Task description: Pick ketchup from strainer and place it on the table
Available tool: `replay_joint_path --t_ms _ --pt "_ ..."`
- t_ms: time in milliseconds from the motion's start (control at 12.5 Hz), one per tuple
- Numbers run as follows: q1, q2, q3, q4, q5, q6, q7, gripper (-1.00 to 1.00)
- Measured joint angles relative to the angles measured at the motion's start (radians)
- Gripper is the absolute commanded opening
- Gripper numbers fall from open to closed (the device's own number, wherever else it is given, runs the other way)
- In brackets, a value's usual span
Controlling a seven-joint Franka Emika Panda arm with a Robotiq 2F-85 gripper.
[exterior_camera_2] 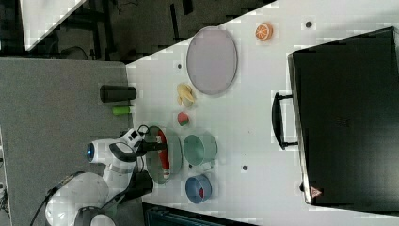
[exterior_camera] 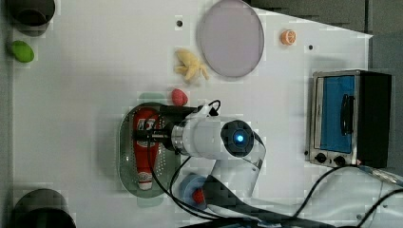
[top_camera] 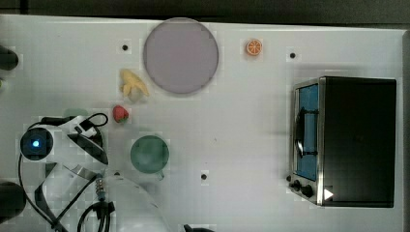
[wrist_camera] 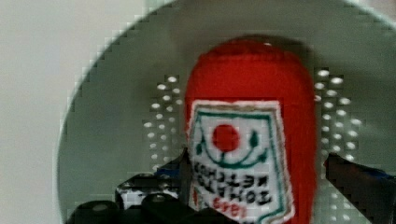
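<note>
The hand (wrist_camera: 252,186) hangs wide open, straddling the ketchup (exterior_camera: 144,147) lying in the strainer (exterior_camera: 124,156); this looks like the reach, so closing comes next, then lifting to the surface (exterior_camera: 71,118).

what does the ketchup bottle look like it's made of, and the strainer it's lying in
The ketchup looks like soft fabric, maybe felt: matte fuzzy red body and a label with stitched-looking edges. The strainer looks like smooth pale green plastic, with punched holes across its bottom.
</note>
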Motion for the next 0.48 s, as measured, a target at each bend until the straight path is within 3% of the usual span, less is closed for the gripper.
replay_joint_path --t_ms 240,480 --pt "0.025 0.014 -0.019 0.0 -0.011 0.009 0.016 0.2" --pt "0.041 -0.005 -0.021 0.0 0.005 0.009 0.028 0.18"
